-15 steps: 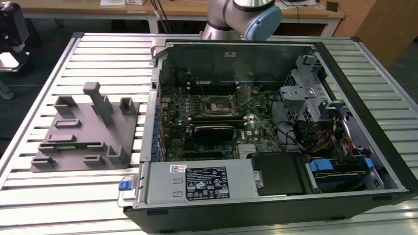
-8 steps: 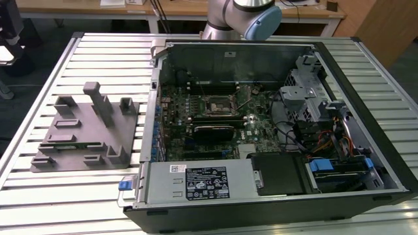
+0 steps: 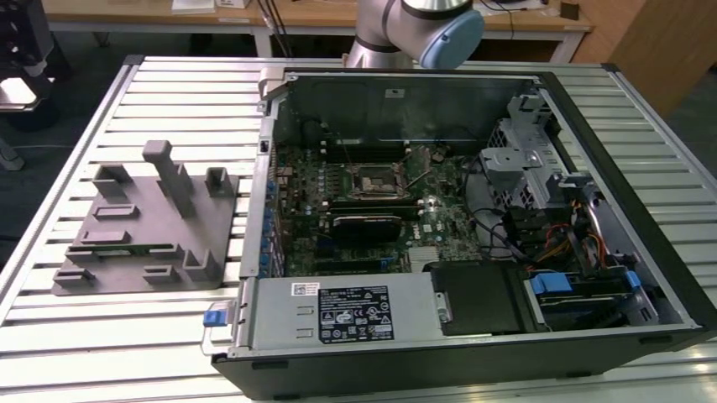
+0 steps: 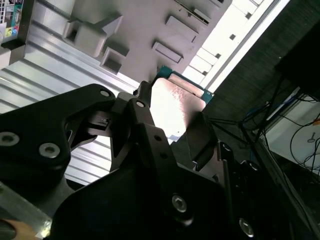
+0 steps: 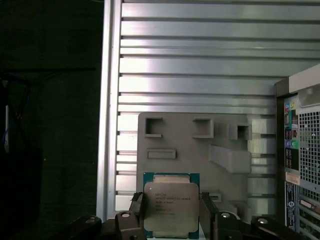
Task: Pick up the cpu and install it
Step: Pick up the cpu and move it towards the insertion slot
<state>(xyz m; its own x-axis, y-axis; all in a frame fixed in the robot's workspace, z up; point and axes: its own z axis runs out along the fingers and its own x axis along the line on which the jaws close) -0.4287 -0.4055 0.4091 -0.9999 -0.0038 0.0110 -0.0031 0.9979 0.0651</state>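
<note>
While I watch through both wrist views, I see the pincer clamped on the cpu, with one black finger on each of two opposite edges, and the first wrist view shows the silver-grey top of the chip. The cpu is held above the grey tray, which lies on the ribbed metal surface. In the exterior view this tray sits on the exterior view's left, just beside the open computer case; the socket lies inside the case, and the arm stands at the far side.
</note>
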